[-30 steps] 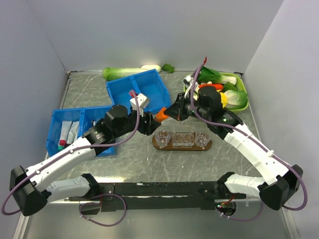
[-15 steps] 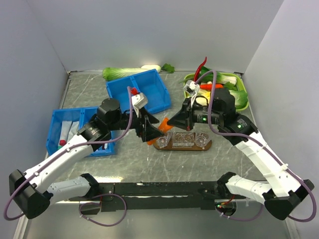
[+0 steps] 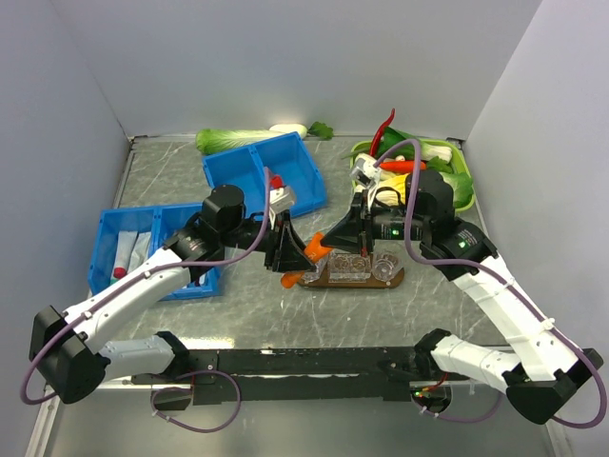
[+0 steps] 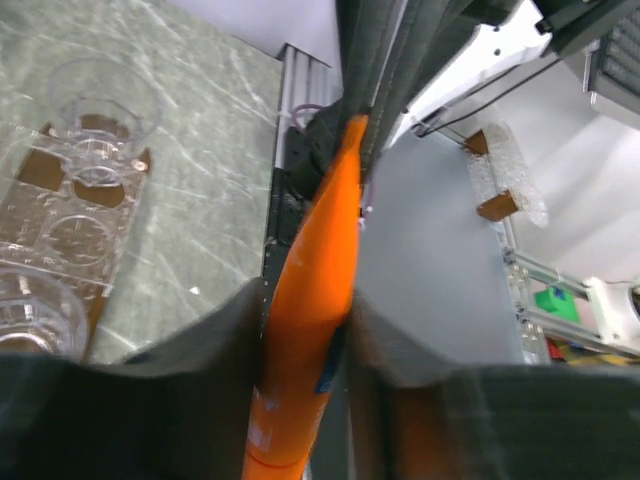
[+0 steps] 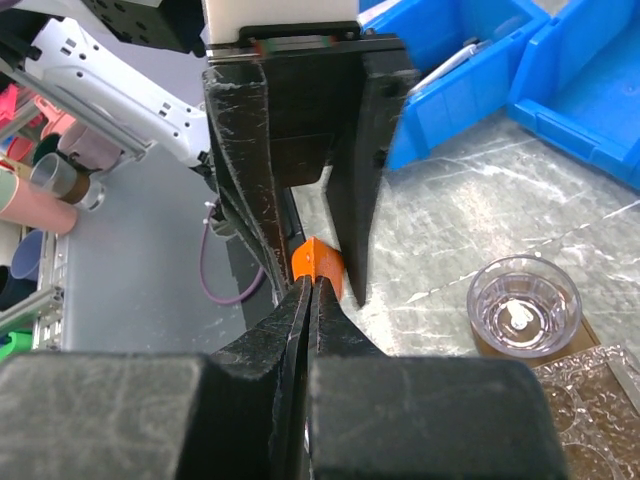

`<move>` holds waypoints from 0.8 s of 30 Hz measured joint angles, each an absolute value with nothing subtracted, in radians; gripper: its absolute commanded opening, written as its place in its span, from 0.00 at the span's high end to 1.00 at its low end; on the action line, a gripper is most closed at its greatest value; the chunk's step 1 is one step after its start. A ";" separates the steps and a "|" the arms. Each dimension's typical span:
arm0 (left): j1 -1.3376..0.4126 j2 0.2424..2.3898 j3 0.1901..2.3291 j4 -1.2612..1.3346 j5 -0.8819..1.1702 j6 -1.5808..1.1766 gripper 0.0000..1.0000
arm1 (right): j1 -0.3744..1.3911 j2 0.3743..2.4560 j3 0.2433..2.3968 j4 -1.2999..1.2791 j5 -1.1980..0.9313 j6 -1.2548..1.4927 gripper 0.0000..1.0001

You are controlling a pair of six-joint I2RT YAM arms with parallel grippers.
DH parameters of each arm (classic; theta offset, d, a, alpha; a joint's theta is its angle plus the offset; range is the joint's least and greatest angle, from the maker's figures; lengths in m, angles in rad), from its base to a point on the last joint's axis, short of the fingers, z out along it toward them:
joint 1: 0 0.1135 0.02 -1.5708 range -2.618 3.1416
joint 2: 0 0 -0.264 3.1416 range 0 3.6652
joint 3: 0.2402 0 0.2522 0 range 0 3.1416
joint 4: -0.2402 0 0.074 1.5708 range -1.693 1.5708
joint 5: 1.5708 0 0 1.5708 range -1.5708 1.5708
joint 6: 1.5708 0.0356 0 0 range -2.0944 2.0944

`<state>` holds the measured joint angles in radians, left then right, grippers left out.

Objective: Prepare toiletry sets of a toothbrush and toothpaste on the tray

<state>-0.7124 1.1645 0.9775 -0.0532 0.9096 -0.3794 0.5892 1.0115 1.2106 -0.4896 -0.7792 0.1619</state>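
While both grippers share the tube (image 4: 315,200), a tug-of-war is the risk. L gripper (image 4: 305,300) clamps its body, partly closed; R gripper (image 5: 310,290), fully closed, pinches the crimped end. Tube hangs just off the tray's (image 3: 395,279) left end, not in a cup (image 3: 384,268). If R pulls w/o L releasing, it prob slips & drops to the table (image 3: 247,305).

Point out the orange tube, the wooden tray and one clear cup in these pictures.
orange tube (image 4: 312,290): left wrist view, on the middle of its body, between the left jaws.
wooden tray (image 3: 396,278): top view, on its bare rounded right end.
clear cup (image 4: 100,130): left wrist view, on its side wall.
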 measured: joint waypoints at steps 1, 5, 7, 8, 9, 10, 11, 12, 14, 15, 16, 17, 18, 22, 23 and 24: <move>-0.713 1.164 0.978 -0.050 0.915 -0.382 0.73 | 0.589 1.011 1.211 -0.492 -0.778 0.161 1.00; -0.719 1.165 0.978 -0.045 0.925 -0.378 0.82 | 0.588 1.011 1.210 -0.498 -0.770 0.160 1.00; -0.719 1.165 0.978 -0.043 0.923 -0.379 0.79 | 0.588 1.011 1.210 -0.498 -0.767 0.159 1.00; -0.719 1.166 0.978 -0.041 0.923 -0.380 0.65 | 0.588 1.010 1.210 -0.497 -0.765 0.159 1.00; -0.719 1.168 0.978 -0.038 0.923 -0.380 0.53 | 0.588 1.008 1.210 -0.497 -0.762 0.159 1.00; -0.719 1.169 0.978 -0.034 0.922 -0.380 0.42 | 0.588 1.007 1.210 -0.498 -0.759 0.159 1.00; -0.719 1.171 0.978 -0.031 0.921 -0.378 0.26 | 0.588 1.003 1.210 -0.498 -0.752 0.160 1.00; -0.719 1.172 0.978 -0.029 0.918 -0.376 0.22 | 0.588 0.998 1.210 -0.498 -0.741 0.160 1.00; -0.718 1.173 0.984 -0.043 0.898 -0.363 0.15 | 0.589 0.984 1.210 -0.501 -0.694 0.160 1.00; -0.717 1.173 0.987 -0.053 0.880 -0.355 0.13 | 0.589 0.974 1.210 -0.505 -0.664 0.159 1.00; -0.717 1.168 0.989 -0.066 0.845 -0.347 0.08 | 0.588 0.961 1.210 -0.512 -0.628 0.158 1.00; -0.716 1.161 0.989 -0.076 0.818 -0.338 0.06 | 0.588 0.948 1.210 -0.522 -0.594 0.157 1.00; -0.714 1.151 0.989 -0.088 0.781 -0.331 0.01 | 0.588 0.929 1.210 -0.540 -0.537 0.154 1.00; -0.675 1.056 0.971 -0.086 0.606 -0.318 0.04 | 0.588 0.859 1.225 -0.626 -0.321 0.132 1.00; -0.661 1.026 0.963 -0.082 0.563 -0.318 0.04 | 0.588 0.846 1.235 -0.649 -0.261 0.125 1.00; -0.641 0.995 0.953 -0.071 0.515 -0.318 0.03 | 0.588 0.836 1.244 -0.668 -0.200 0.116 1.00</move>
<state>-0.6415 0.9951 0.9531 -0.0711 0.5148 -0.3183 0.5884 0.8356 1.2438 -0.6682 -0.1997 0.1158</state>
